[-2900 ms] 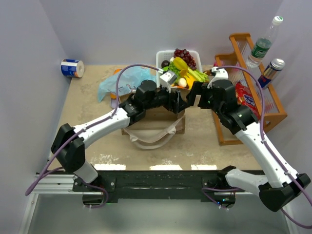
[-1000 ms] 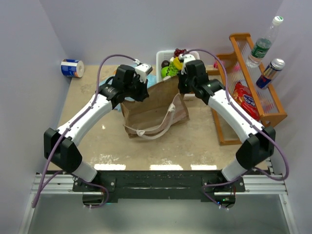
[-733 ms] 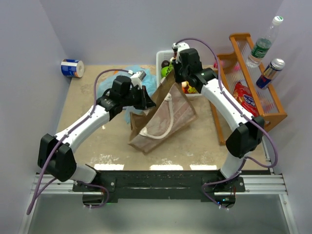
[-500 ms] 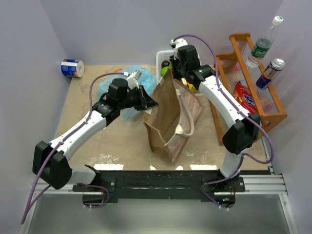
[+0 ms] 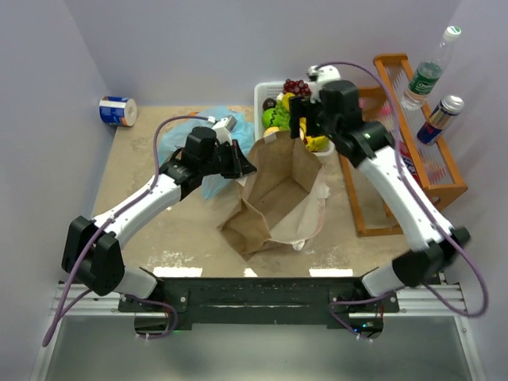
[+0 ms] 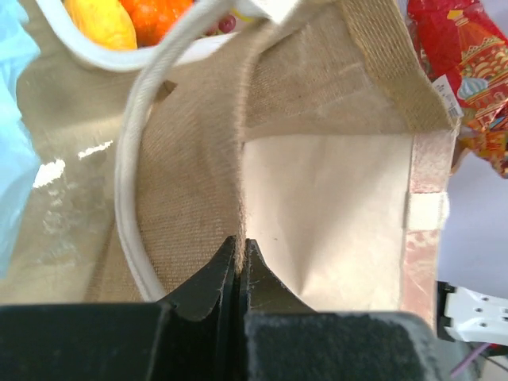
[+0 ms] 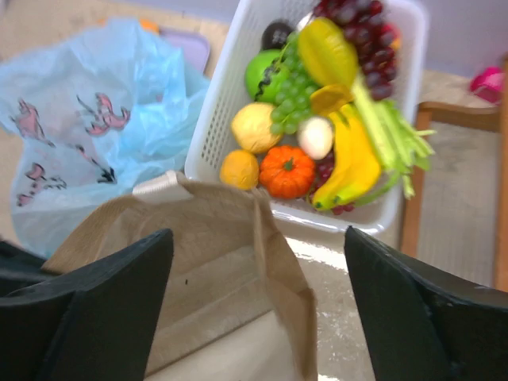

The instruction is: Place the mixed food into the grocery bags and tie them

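Note:
The brown paper bag point(image 5: 274, 194) stands open mid-table, mouth up, with its white handle point(image 6: 131, 159) looping beside the rim. My left gripper point(image 5: 242, 163) is shut on the bag's left rim point(image 6: 240, 242). My right gripper point(image 5: 305, 127) hovers open over the bag's far rim point(image 7: 258, 294), with nothing between its fingers point(image 7: 103, 302). The light-blue plastic bag point(image 7: 87, 135) lies crumpled to the left behind the paper bag. The mixed food point(image 7: 317, 135) fills the white basket point(image 7: 230, 103): an orange pumpkin point(image 7: 287, 171), a banana point(image 7: 353, 163), grapes and green pieces.
A wooden rack point(image 5: 413, 182) runs along the right side, with a plastic bottle point(image 5: 429, 71), a can point(image 5: 444, 115) and a red snack packet point(image 6: 468, 71). A blue-and-white can point(image 5: 117, 111) lies at the far left corner. A lilac board point(image 7: 186, 44) peeks out behind the blue bag.
My right gripper let go of the paper bag's rim, opened wide and drew back right above the basket. The bag turned and settled standing open. The left gripper has taken hold of the bag's rim.

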You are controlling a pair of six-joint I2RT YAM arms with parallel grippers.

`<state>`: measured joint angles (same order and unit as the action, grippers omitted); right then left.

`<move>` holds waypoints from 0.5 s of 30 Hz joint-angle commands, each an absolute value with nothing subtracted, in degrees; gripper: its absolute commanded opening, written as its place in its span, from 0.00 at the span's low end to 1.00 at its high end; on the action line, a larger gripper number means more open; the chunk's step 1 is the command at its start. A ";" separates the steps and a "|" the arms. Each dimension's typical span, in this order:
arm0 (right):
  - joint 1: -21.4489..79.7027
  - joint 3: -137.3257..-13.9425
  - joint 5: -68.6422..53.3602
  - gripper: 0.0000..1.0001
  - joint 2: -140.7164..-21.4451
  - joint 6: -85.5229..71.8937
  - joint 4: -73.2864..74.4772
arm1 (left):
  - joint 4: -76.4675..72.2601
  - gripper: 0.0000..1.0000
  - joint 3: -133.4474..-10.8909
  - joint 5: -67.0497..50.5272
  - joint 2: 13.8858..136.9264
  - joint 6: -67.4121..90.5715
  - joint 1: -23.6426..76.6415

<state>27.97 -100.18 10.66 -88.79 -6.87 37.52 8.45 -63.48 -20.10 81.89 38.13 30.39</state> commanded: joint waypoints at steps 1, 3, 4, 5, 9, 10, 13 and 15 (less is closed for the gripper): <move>27.69 -93.54 23.26 0.99 -72.71 -12.29 40.16 | 7.03 0.00 -68.29 -19.94 83.23 28.85 30.06; 24.90 -92.12 29.85 0.99 -69.45 -13.01 42.70 | 7.64 0.00 -68.55 -20.56 84.02 27.17 30.06; 22.78 -91.59 29.88 0.99 -68.74 -13.53 43.41 | 7.56 0.00 -68.38 -20.83 84.11 25.85 30.06; 20.33 -91.50 29.36 0.99 -68.21 -13.80 44.11 | 7.47 0.00 -68.20 -21.09 84.20 25.23 30.06; 11.53 -88.88 31.11 0.99 -63.38 -15.47 43.61 | 9.41 0.00 -67.33 -20.48 83.76 21.54 30.06; 10.99 -87.99 31.46 0.99 -60.93 -15.47 42.81 | 9.23 0.00 -66.89 -19.96 83.59 21.10 30.06; 7.57 -85.96 30.77 0.99 -60.90 -14.68 42.97 | 9.32 0.00 -66.80 -19.69 83.15 19.95 29.97; 2.67 -84.56 28.49 0.99 -61.87 -14.33 42.98 | 9.40 0.00 -66.71 -19.16 82.53 19.17 29.97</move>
